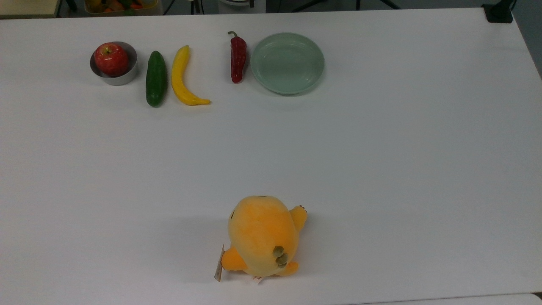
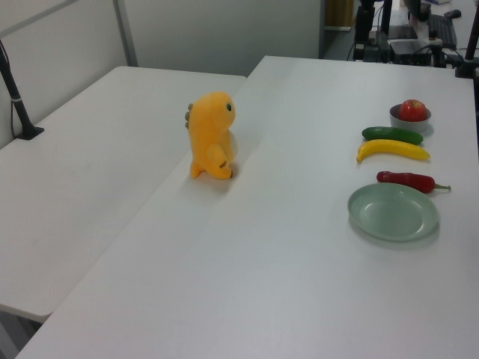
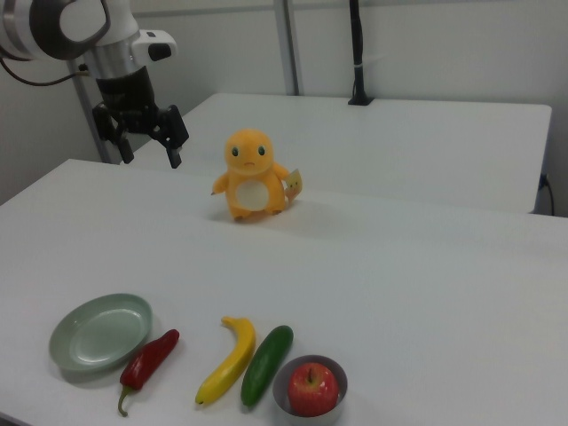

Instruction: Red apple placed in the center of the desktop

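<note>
gripper hangs open and empty, high at the right view's left, well apart from the red apple, which sits in a metal bowl beside the cucumber. best to descend straight over the apple, fingers clearing the bowl's rim, then carry it toward the desktop centre.

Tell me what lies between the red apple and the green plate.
In the top view, between the red apple and the green plate lie a cucumber, a banana and a chili pepper.
</note>
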You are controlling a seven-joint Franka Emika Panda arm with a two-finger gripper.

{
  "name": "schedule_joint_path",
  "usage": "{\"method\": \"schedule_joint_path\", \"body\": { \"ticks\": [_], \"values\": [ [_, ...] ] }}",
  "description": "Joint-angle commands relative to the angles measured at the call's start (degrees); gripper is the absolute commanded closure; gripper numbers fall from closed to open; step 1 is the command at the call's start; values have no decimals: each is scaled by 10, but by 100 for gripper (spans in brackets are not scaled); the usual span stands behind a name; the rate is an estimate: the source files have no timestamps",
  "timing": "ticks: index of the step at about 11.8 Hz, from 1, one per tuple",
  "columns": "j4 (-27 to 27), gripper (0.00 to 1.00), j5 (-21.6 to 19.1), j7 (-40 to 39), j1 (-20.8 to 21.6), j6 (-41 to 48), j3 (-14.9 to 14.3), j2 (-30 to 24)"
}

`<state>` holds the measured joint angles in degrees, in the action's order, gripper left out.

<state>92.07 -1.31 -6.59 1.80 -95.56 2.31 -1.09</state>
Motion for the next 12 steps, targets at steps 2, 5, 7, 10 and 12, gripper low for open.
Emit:
{"method": "schedule_joint_path", "body": {
  "ticks": [2, 5, 7, 10, 12],
  "values": [
    [11, 0, -12, -15, 7, -7, -6, -5],
    [12, 0, -12, -18, 6, -4, -6, -6],
    [14, 0, -9, -22, 0, 15, -6, -8],
    [28, 0, -3, -75, -21, 25, -21, -5],
    [49, 0, -2, -134, -34, 18, -50, -4]
  ]
}}
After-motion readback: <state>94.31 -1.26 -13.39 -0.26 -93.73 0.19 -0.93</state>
